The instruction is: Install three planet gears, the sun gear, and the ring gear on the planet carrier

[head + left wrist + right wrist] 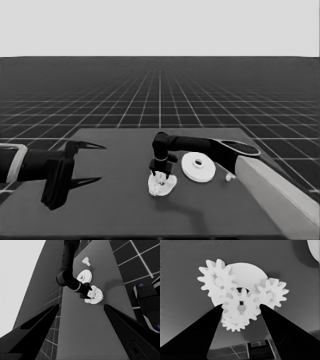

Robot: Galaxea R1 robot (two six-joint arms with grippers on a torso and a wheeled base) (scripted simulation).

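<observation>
Smaller round part (246,272): flat white disc with a central hole, lying flat near mid-table, axis upright. White toothed gears on it: one (218,280) and another (271,293) on opposite sides, a third (233,324) largely hidden beneath the central gear (240,306), which has a small square bore and sits over the hole, teeth meshed with its neighbours. Only the right wrist view separates these; the head view shows one white cluster (162,184).

Right gripper (161,171): pointing straight down over the cluster, black fingers (197,337) spread either side of the central gear; actual grip cannot be told.

Larger round part (198,167): white hubbed disc, flat, just beside the cluster.

Thin white piece (86,261): beyond the larger part, clearest in the left wrist view.

Left gripper (85,162): parked at the table's left end, fingers wide apart, empty.
</observation>
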